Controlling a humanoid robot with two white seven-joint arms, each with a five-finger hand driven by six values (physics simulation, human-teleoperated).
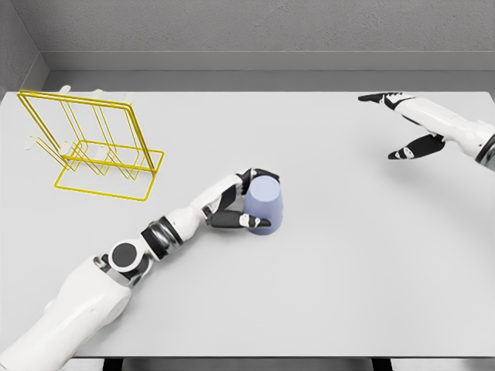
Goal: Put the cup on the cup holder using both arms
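The cup (264,205) is taken as the landmark: it stands mouth-down near the middle of the table (348,294), a pale lavender tumbler with its long axis upright and tilted little if at all. On its near-left side the left hand (240,202) is wrapped against the wall, thumb low at the rim and fingers curled over the upper part, so the cup is judged to be gripped (contact at the far side is hidden by the cup itself). The forearm runs away from the cup toward the lower left. Far to the right of the cup and beyond it, the right hand (410,124) is held above the table with fingers spread and nothing in it, well apart from the cup. Up and to the left of the cup, farther back, the holder (93,143) is seen, a yellow wire rack. The left hand is therefore much the nearer, and the carry is judged to run leftward and away from the robot.
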